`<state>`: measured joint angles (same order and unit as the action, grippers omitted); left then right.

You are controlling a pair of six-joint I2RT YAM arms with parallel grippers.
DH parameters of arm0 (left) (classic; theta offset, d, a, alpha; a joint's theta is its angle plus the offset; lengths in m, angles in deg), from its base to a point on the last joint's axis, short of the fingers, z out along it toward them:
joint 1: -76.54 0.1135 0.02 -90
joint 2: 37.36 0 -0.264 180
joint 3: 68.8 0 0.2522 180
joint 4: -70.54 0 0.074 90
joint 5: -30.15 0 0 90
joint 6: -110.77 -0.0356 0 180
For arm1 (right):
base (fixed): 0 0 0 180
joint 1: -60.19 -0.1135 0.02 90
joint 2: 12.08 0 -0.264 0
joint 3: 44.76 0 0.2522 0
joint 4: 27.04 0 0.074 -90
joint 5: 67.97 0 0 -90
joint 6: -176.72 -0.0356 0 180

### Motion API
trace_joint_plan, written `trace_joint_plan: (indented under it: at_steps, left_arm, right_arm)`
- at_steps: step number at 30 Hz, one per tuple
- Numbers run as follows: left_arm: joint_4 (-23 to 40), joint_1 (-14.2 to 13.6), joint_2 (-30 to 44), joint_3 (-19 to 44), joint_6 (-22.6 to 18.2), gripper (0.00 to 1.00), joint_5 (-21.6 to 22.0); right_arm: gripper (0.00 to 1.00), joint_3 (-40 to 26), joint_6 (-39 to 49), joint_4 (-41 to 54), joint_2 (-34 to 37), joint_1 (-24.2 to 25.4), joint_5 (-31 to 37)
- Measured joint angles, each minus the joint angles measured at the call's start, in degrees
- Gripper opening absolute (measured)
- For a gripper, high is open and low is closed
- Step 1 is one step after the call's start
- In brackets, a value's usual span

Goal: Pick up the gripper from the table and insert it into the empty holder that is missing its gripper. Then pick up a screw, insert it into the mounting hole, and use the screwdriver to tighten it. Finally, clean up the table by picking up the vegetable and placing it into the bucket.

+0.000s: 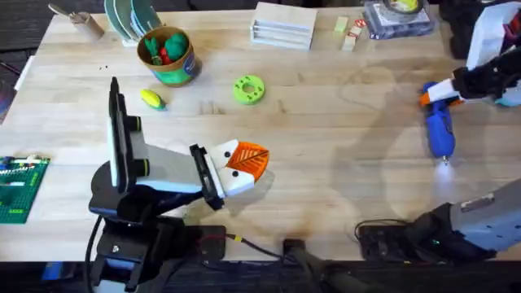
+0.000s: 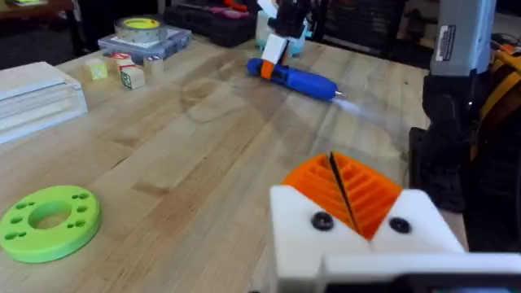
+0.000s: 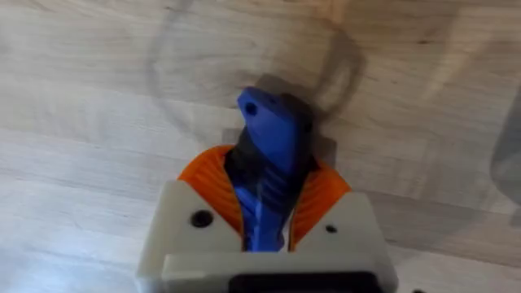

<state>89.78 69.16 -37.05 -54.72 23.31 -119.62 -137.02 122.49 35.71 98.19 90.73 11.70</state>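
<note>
My left gripper hovers over the table's middle front, shut with nothing between its pads. Both of its white blocks carry orange ribbed tips, each with a dark screw in it. A loose gripper and an empty holder are out of view. At the far right, my right gripper is shut on the rear of the blue screwdriver, whose bit points toward the front edge. The yellow vegetable lies just in front of the green bucket, which holds red and green toys.
A flat green ring disc lies mid-table. Along the back edge are a stack of white boards, small blocks and a tape roll. A green baseplate sits at the left edge.
</note>
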Motion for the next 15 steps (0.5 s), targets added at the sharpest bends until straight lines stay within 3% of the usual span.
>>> trace_joint_plan:
  at_steps: [5, 15]
  left_arm:
    - [0.0, 0.0, 0.0, 0.0, 0.0, 0.004, 0.0]
    - [0.0, 0.0, 0.0, 0.0, 0.0, 0.004, 0.0]
  right_arm:
    - [0.22, 0.0, -0.2, 0.4, -3.7, 0.0, 0.0]
    - [0.203, -0.8, -4.3, 0.1, -19.1, 0.0, 0.0]
